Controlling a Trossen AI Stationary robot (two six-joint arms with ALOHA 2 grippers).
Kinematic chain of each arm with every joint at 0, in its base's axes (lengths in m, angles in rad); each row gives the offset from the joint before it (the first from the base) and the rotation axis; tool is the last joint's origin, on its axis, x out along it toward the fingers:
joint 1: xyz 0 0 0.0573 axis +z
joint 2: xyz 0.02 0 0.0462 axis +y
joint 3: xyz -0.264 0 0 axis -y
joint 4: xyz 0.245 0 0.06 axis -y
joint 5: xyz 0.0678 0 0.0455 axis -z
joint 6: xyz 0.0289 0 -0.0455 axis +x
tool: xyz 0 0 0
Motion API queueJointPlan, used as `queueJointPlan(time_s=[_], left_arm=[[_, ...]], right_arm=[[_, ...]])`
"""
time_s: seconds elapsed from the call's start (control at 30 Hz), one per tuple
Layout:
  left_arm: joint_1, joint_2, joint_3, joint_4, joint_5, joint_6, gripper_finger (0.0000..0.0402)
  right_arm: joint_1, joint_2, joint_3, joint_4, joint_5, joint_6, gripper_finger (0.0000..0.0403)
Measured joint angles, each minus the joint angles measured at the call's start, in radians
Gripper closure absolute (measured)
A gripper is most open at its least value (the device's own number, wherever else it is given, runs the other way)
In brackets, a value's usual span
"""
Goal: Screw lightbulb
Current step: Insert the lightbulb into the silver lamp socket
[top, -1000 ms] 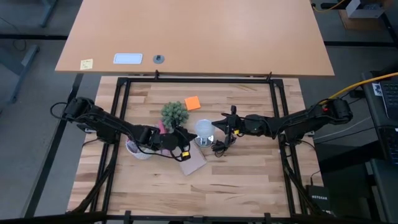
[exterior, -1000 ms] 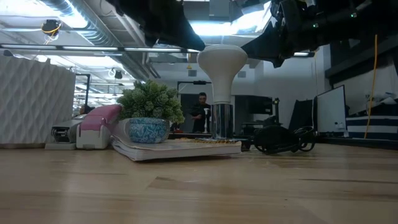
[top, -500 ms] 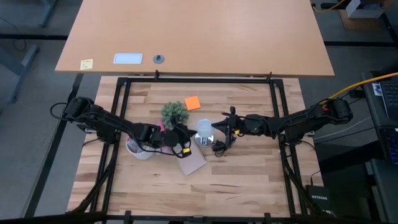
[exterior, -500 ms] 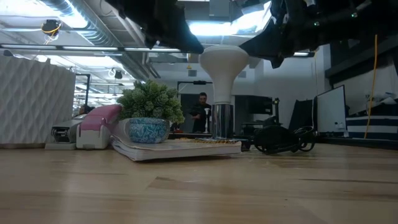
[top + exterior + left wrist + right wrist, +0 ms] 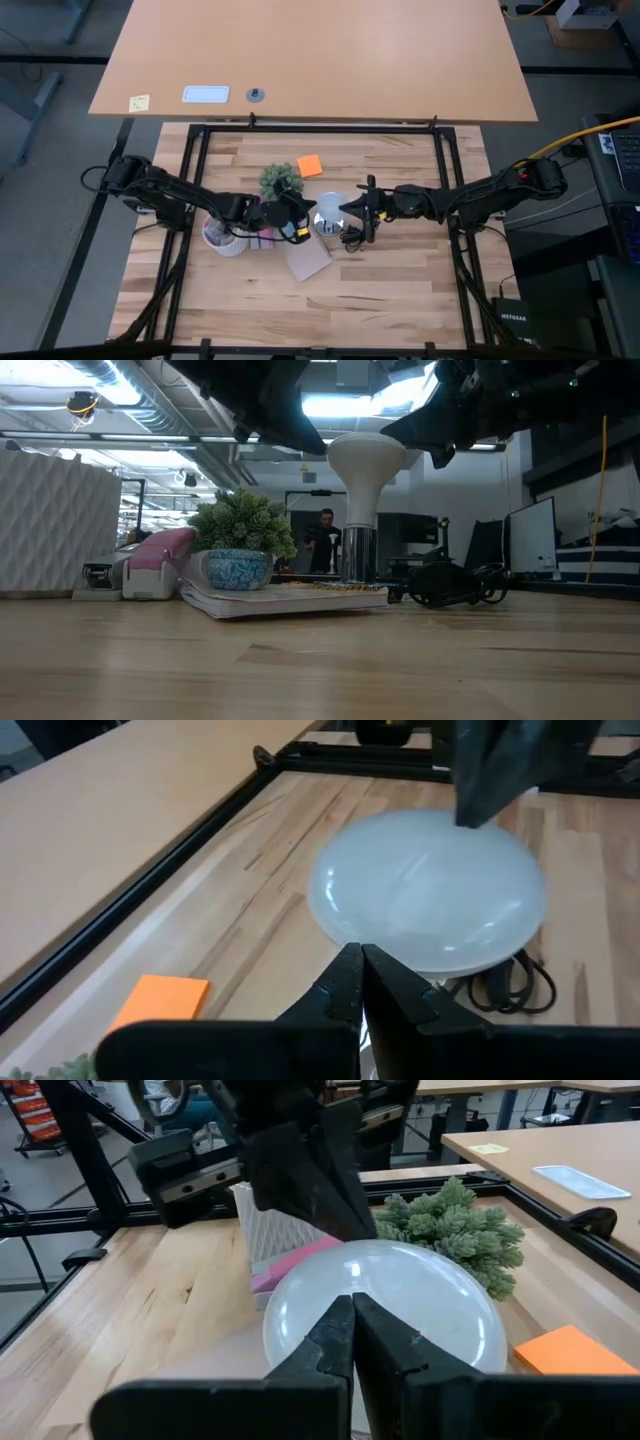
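The lightbulb (image 5: 366, 465) stands upright, its frosted white globe (image 5: 430, 890) on top and its neck stuck in the shiny silver socket (image 5: 357, 556). The socket rests beside a flat book (image 5: 285, 598) near the table's middle. My left gripper (image 5: 303, 213) is shut at the globe's left side. My right gripper (image 5: 345, 205) is shut at its right side. In the low view both arms come down onto the globe's upper shoulders. My left gripper lays its shut fingertips (image 5: 360, 960) against the rim of the globe's left side (image 5: 345, 915), coming slanting down from the table's left. The bulb stays seated in the socket. My right gripper sets its shut fingertips (image 5: 352, 1305) on the globe's right side (image 5: 330, 1285), nearly level from the table's right.
A small green plant in a blue pot (image 5: 240, 540) and a pink-and-white device (image 5: 155, 565) stand just left of the bulb. An orange note (image 5: 310, 165) lies behind it, and a coiled black cord (image 5: 455, 585) to its right. A person (image 5: 323, 540) stands far behind.
My left gripper has swung toward the table's far edge, in against the bulb. The globe has leaned a little toward my right gripper while its neck has stayed in the socket. Both grippers have stayed shut.
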Motion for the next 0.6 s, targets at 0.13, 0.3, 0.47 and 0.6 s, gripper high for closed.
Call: queueJointPlan(time_s=[0.13, 0.3, 0.47, 0.6], left_arm=[[0.014, 0.000, 0.000, -0.005, 0.003, 0.013, 0.0400], [0.008, 0.000, 0.000, -0.003, -0.067, 0.062, 0.0400], [-0.010, -0.019, 0.000, 0.009, -0.124, 0.093, 0.0400], [-0.023, -0.036, 0.000, 0.009, -0.126, 0.099, 0.0400]], right_arm=[[0.000, 0.000, 0.000, 0.000, 0.000, 0.000, 0.0391], [0.000, 0.000, 0.000, 0.000, 0.003, 0.000, 0.0391], [0.000, 0.000, 0.000, 0.000, 0.005, 0.000, 0.0391], [0.000, 0.000, 0.000, 0.000, 0.007, 0.000, 0.0391]])
